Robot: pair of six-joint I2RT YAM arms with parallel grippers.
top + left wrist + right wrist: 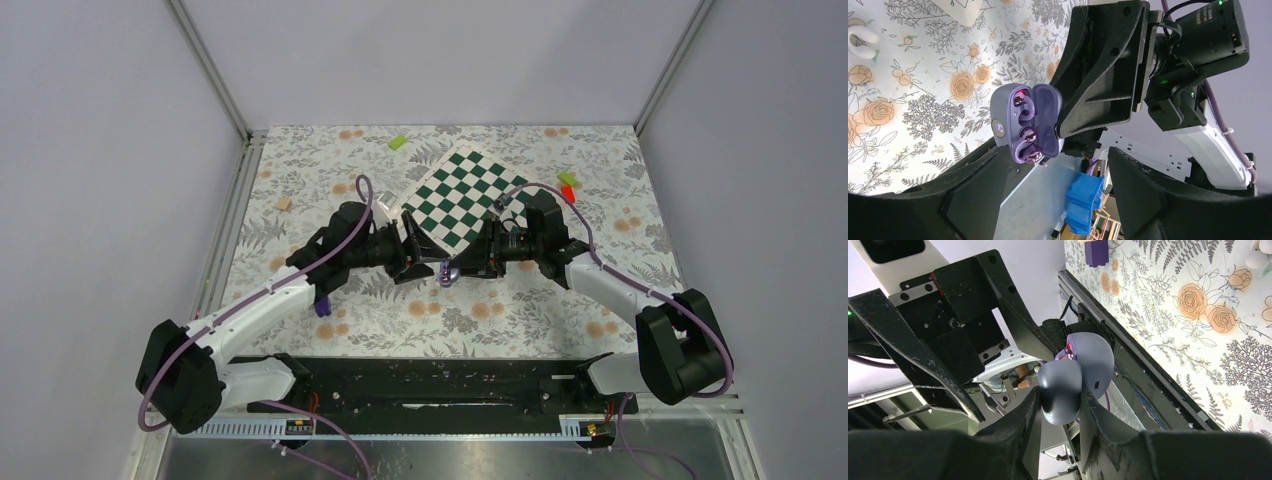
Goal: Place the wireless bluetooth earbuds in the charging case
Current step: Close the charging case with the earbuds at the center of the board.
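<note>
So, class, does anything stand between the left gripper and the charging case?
Nothing visible does. The open charging case, lid pinched by the right gripper, sits straight ahead of the open left gripper; both earbuds already look seated.

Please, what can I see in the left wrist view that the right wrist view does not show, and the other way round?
Only the left wrist view looks into the open case: two shiny purple earbuds sit inside it, with a small red light near the upper one. Only the right wrist view shows the smooth outer shell of the case, pinched between the fingers of the right gripper, and a purple block on the table. Both views show the case and the flowered tablecloth.
</note>
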